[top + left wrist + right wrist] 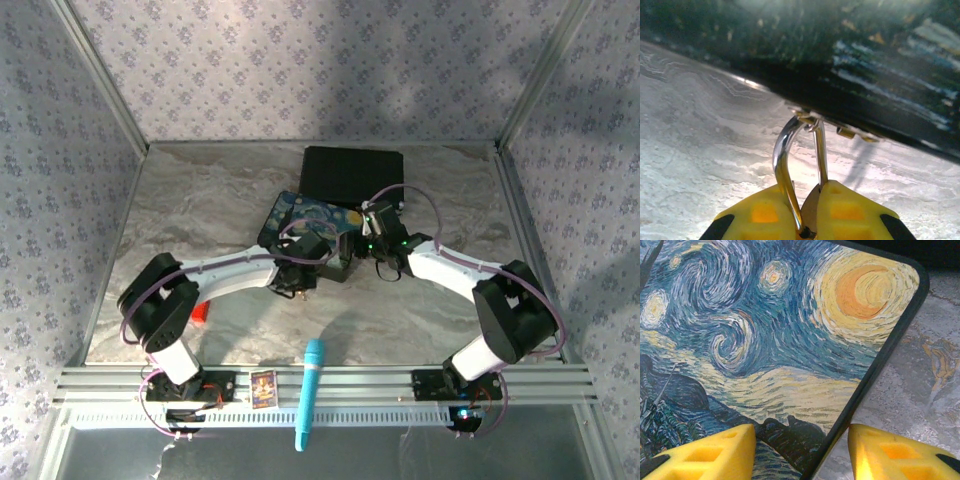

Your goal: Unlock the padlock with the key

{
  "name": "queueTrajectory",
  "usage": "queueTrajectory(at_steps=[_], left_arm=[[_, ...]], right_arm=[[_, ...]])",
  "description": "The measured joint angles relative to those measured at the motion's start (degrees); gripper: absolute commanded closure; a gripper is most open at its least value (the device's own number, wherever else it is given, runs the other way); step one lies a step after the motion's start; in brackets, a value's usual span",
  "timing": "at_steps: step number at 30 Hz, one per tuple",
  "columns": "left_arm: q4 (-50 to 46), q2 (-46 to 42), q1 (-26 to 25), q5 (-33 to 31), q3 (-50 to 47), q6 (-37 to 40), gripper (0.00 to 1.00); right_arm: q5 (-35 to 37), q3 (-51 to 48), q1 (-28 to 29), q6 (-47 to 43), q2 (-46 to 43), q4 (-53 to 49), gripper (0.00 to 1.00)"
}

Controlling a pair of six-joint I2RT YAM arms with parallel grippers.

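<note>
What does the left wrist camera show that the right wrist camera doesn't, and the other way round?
Left wrist: the padlock, its silvery shackle hooked through a clasp on the dark side of the box, pinched in the shut left gripper. Right wrist: the box's painted starry lid, its edge running into the open right gripper. Both: the box, the marbled table, yellow fingers.

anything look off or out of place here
The teal stick-shaped tool lies across the front rail, its near end hanging past it. A small picture card sits on that rail too; both look stray.
</note>
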Motion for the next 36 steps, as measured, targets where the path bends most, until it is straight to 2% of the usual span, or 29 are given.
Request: queueTrajectory(at_steps=[4,6,9,15,20,25,31,36], left_arm=[[-0.9,-0.3,0.6,0.0,0.1,1.5,0.96],[0.9,-1.1,0.9,0.9,-1.3,1.9,0.91],[4.9,-2.7,0.5,1.0,-4.1,1.8,0.91],[5.6,-1.2,-2.5,-4.5,-3.6,-1.6,0.88],[6.9,-0.9,-3.6,-6.7,-4.1,-4.2,0.76],[12.4,-1.7,-3.8,-7.5,-7.5,-6.2,0.83],[15.6,-2.9,-3.7,-6.6,-9.4,-7.7,0.99],[11.7,-2.9,-3.4,-6.4,-7.7,-7.1,1.0]], right_arm=[[-0.7,0.0,0.0,0.0,0.1,0.1,0.49],[-0.8,0.0,0.0,0.1,0.2,0.2,0.49],[-0.8,0.1,0.0,0.2,0.3,0.2,0.49],[-1.0,0.1,0.0,0.2,0.4,0.2,0.49],[-1.0,0.1,0.0,0.6,0.4,0.3,0.49],[-1.1,-0.1,0.0,0.7,0.4,0.8,0.49],[-1.1,-0.4,0.0,0.9,0.5,1.5,0.49],[-1.1,-0.4,0.0,0.9,0.5,1.5,0.49]])
